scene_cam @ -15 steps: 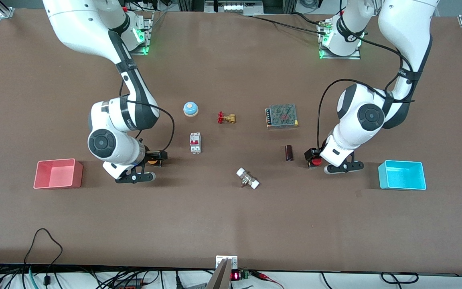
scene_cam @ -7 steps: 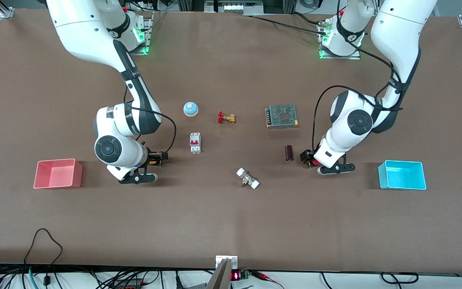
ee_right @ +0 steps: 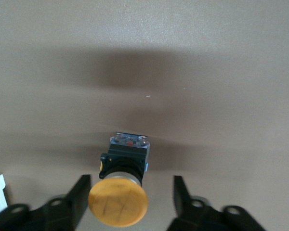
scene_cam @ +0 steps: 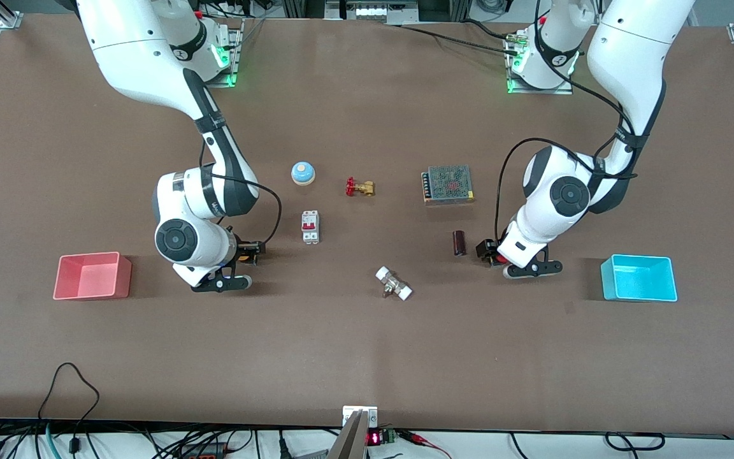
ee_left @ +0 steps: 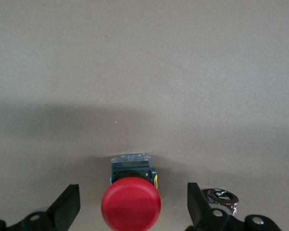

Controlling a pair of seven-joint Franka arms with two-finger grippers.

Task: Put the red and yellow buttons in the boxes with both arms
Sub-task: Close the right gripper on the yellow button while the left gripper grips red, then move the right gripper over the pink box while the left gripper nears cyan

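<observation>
The red button [ee_left: 130, 206] stands on the table between the open fingers [ee_left: 67, 206] of my left gripper [ee_left: 133, 207]; they do not touch it. In the front view my left gripper [scene_cam: 492, 250] is low over it, beside a dark cylinder. The yellow button [ee_right: 118, 204] stands between the open fingers [ee_right: 80, 197] of my right gripper [ee_right: 130, 198], untouched. In the front view my right gripper [scene_cam: 250, 250] partly hides it. The pink-red box [scene_cam: 90, 256] sits at the right arm's end and the cyan box [scene_cam: 636, 258] at the left arm's end. Both are empty.
A blue bell [scene_cam: 302, 173], a brass valve [scene_cam: 359, 187], a circuit breaker [scene_cam: 310, 226], a meshed power supply [scene_cam: 448, 184], the dark cylinder [scene_cam: 459, 243] and a white-ended fitting [scene_cam: 394, 284] lie about the table's middle. The cylinder [ee_left: 222, 198] lies right by one left finger.
Both arms have come lower and shifted slightly toward the table's middle, so each gripper now partly covers its button in the front view. The buttons have not moved.
</observation>
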